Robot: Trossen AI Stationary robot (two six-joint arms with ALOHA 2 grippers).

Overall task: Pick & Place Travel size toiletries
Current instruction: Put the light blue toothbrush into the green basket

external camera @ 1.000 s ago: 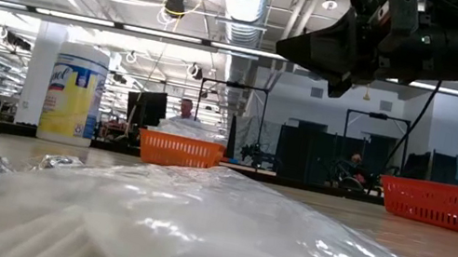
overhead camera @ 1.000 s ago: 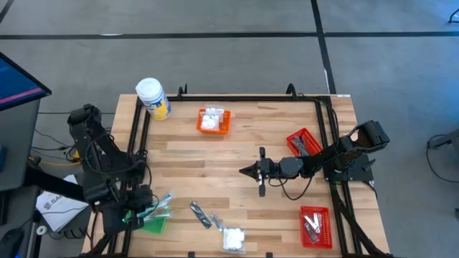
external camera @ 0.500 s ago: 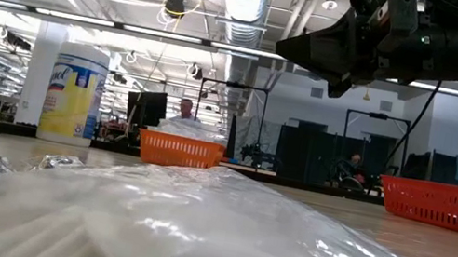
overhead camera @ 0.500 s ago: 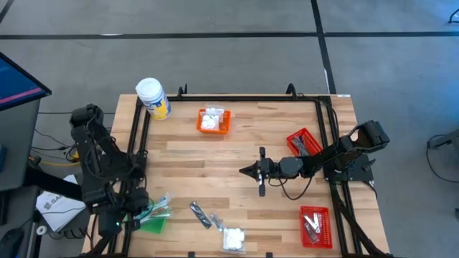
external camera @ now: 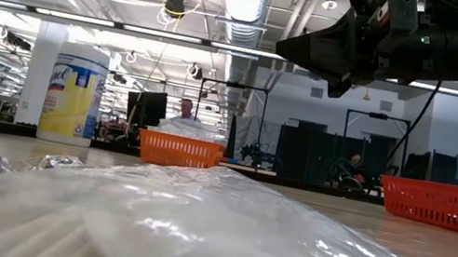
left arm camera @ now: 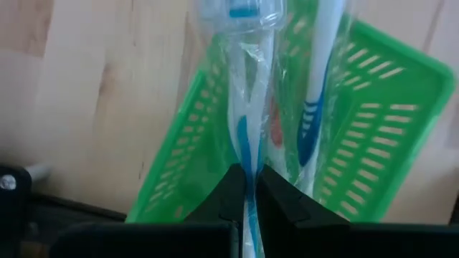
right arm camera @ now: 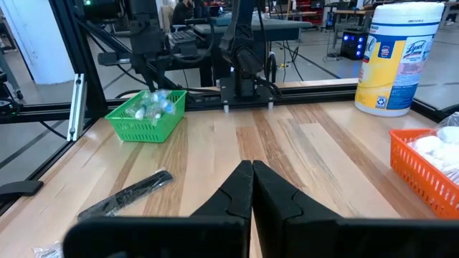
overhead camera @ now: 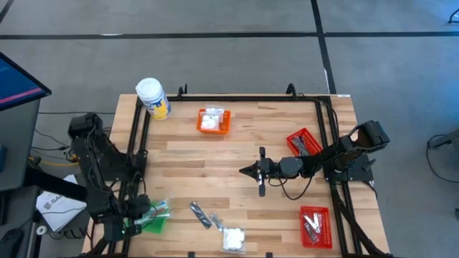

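Note:
My left gripper [overhead camera: 138,215] [left arm camera: 247,188] stands over the green mesh basket [overhead camera: 152,223] [left arm camera: 373,143] at the table's near left corner, shut on a thin clear-wrapped stick with a blue and white toothbrush [left arm camera: 247,107] inside. A second wrapped stick [left arm camera: 319,86] lies in the basket. A dark sachet [overhead camera: 201,213] and a white lumpy packet [overhead camera: 233,238] lie on the table near the front edge. My right gripper [overhead camera: 246,170] [right arm camera: 252,175] hangs shut and empty over the middle of the table. My left gripper pinches the wrapped stick between its two fingertips, partway along its blue and white handle [left arm camera: 246,154]. The fingers come steeply from above. The stick runs on from the fingers over the green basket; whether its far end rests in the basket, I cannot tell.
An orange basket [overhead camera: 214,120] with white packets stands at the far middle, and two red baskets [overhead camera: 304,142] [overhead camera: 314,223] stand on the right. The big yellow-labelled jar [overhead camera: 153,98] is at the far left corner. A clear-wrapped packet [external camera: 211,229] fills the low view's foreground.
My left gripper has sunk toward the green basket and shifted a little toward the table's near edge, staying shut on the wrapped stick, which has come down with it.

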